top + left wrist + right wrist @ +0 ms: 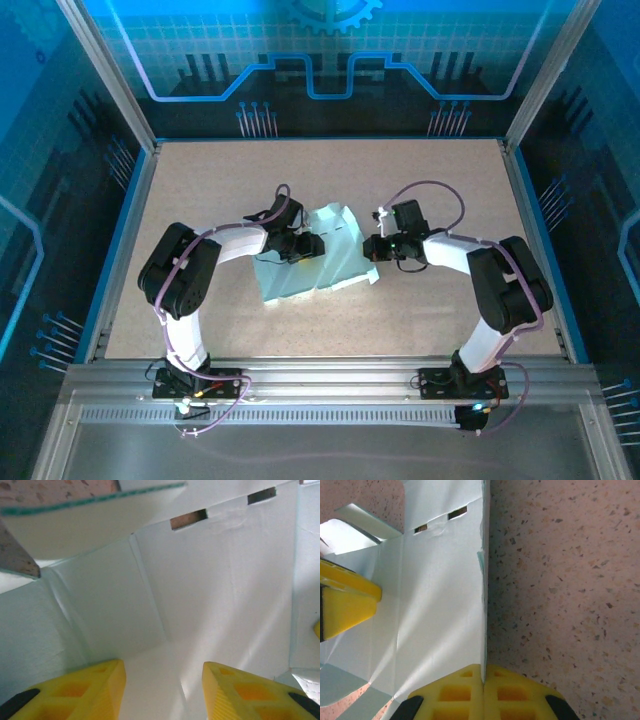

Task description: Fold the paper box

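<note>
Right yellow jaws clamp an edge of the pale light-blue thin-card paper box (440, 590); left jaws half-open, card ahead of them. We'd fold slowly along the crease.

Paper box (335, 265) on table (200, 180), centre

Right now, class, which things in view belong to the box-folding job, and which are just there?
Part of the job: paper box, its edge pinched by the right gripper; left gripper, open over it.
Just there: table, metal rail, blue back wall.
</note>
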Controlling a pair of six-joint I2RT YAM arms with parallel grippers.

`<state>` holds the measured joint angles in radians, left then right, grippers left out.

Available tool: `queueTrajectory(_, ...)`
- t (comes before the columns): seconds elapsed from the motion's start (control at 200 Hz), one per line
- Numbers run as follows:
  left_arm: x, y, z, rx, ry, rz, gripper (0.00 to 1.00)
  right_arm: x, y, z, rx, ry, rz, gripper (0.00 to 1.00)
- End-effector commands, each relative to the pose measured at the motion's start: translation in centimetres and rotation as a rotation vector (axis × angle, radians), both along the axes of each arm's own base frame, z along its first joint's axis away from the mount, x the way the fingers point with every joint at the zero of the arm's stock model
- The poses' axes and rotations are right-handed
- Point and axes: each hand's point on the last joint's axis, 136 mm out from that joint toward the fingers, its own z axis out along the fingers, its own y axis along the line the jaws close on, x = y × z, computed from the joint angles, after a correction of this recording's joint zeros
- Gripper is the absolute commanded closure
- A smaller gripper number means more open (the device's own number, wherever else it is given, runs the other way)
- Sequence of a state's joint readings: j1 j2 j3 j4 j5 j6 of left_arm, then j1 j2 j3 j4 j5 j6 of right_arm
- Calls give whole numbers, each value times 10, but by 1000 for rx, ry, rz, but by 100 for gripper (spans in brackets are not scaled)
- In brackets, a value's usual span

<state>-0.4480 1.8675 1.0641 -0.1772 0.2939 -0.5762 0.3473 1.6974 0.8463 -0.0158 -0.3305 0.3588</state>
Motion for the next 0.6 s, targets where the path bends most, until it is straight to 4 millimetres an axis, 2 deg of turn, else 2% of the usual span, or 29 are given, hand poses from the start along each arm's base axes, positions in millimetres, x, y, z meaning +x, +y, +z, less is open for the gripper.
queueTrajectory(0.0, -14, 8, -16, 20, 62, 0, 53, 6, -1, 14, -128, -59, 14, 100)
queueTrajectory(0.345, -8, 9, 24, -11, -30, 22, 45, 1, -19, 14, -579, -72, -30, 100)
queueTrajectory(0.595, -7, 22, 44, 10, -81, 57, 39, 2, -23, 11, -772, -86, -19, 100)
